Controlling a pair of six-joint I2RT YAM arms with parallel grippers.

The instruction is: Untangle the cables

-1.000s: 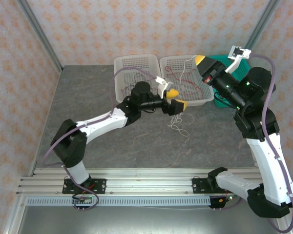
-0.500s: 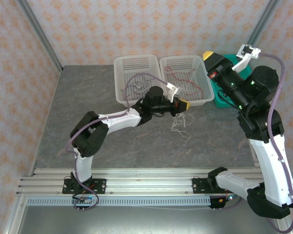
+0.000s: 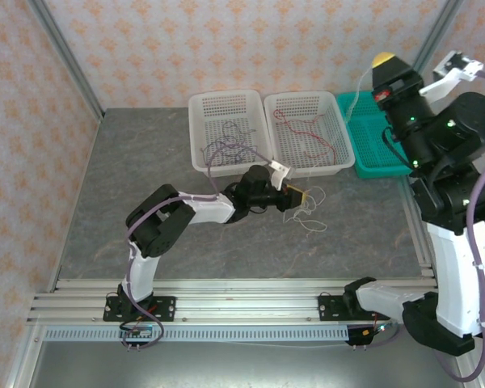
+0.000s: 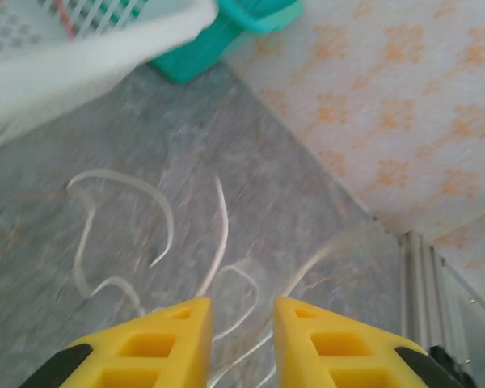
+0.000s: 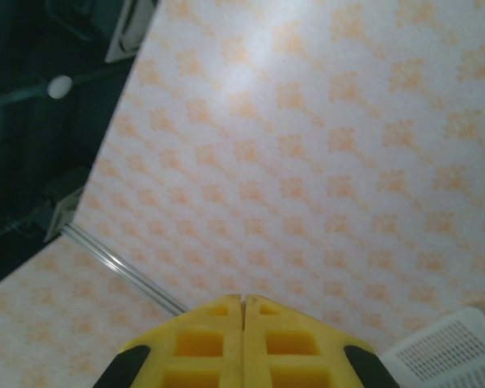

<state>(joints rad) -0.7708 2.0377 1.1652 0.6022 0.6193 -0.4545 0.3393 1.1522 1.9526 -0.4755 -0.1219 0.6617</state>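
Note:
Several pale white cables point(image 3: 311, 215) lie curled on the grey table in front of the baskets. My left gripper point(image 3: 297, 196) hovers low right over them, its yellow jaws a narrow gap apart. The white cables point(image 4: 222, 234) run under that gap, and nothing is pinched in my left gripper point(image 4: 241, 305). A red cable point(image 3: 303, 133) lies in the middle white basket point(image 3: 339, 166). A dark cable point(image 3: 230, 131) lies in the left white basket point(image 3: 196, 158). My right gripper point(image 3: 382, 61) is raised high at the right, shut, and a thin white cable point(image 3: 358, 93) hangs from it toward the green basket point(image 3: 380, 168). My right gripper point(image 5: 242, 299) faces the wall.
The three baskets stand in a row along the back of the table. The middle basket's white rim point(image 4: 89, 56) and the green basket point(image 4: 226, 36) lie close ahead of the left gripper. Patterned walls close in the sides, and a metal rail point(image 3: 226, 287) runs along the near edge.
The right arm has risen and swung right, from over the middle basket to above the green one, trailing the white cable. The left gripper dropped toward the table cables, and closed to a narrow gap.

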